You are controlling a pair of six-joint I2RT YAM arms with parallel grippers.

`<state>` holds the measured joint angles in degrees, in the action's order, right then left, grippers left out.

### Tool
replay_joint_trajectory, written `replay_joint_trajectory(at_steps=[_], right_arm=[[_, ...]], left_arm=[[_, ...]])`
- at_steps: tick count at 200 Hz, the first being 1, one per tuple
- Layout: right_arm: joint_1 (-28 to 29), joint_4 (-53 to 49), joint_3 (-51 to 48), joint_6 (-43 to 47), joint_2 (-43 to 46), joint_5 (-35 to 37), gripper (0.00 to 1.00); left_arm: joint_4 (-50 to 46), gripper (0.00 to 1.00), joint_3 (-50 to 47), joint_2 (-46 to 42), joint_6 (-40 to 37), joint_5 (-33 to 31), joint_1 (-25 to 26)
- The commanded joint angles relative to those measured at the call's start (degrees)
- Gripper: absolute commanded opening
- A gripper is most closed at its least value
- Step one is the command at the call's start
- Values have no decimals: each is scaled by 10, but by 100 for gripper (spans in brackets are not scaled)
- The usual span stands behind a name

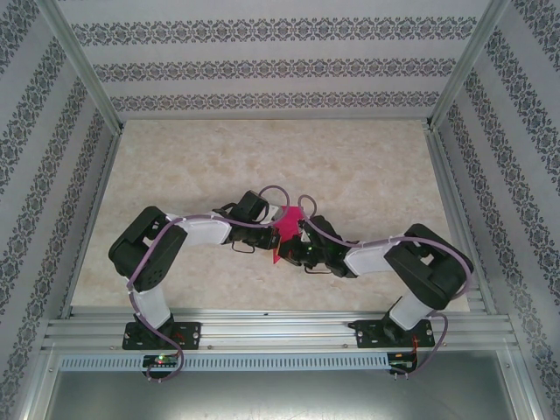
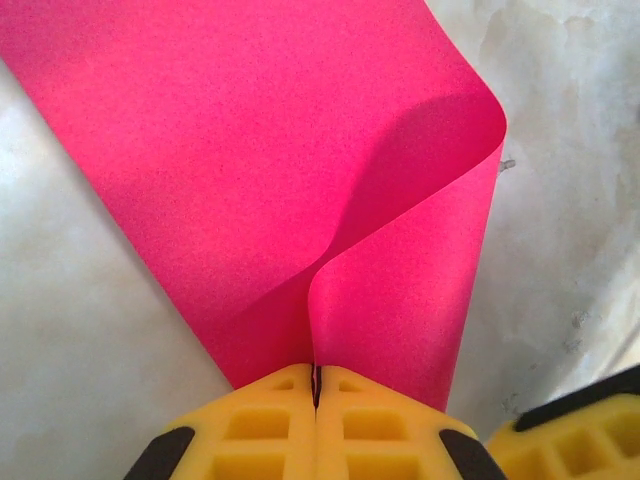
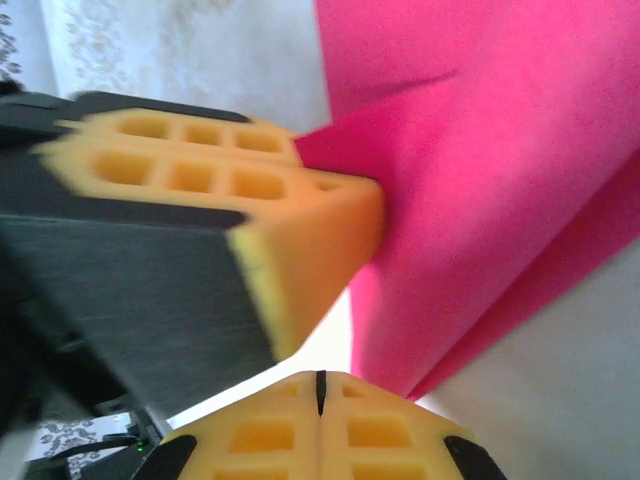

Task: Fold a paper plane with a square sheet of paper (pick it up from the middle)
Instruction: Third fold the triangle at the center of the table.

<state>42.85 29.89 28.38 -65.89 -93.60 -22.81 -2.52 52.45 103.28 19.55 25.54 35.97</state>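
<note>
Now my left hand (image 2: 316, 388) pinches the square sheet of paper (image 2: 250, 150), magenta, one edge curling over. My right hand (image 3: 319, 385) sits closed.

1. Pale marbled table (image 1: 350, 166), spread wide and flat;
2. Patterned walls (image 1: 280, 66) rising at the table's far side and both flanks;
3. Aluminium rails (image 1: 280, 328) running along the table's near edge; perforated strip (image 1: 280, 360) just nearer still.

Bright, soft light; blurry foreground
</note>
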Motion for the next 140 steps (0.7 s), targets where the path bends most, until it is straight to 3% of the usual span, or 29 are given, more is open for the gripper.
replay_joint_trajectory(at_steps=[1,76,140], right_arm=[[-3,29,19,0,-25,-18,0],[-18,35,3,-8,-70,-18,0],[-60,18,-6,15,18,-33,0]], left_arm=[[-53,3,-3,28,-16,-13,-4],[-59,2,2,35,-19,-18,-4],[-62,1,3,34,-20,-17,-4]])
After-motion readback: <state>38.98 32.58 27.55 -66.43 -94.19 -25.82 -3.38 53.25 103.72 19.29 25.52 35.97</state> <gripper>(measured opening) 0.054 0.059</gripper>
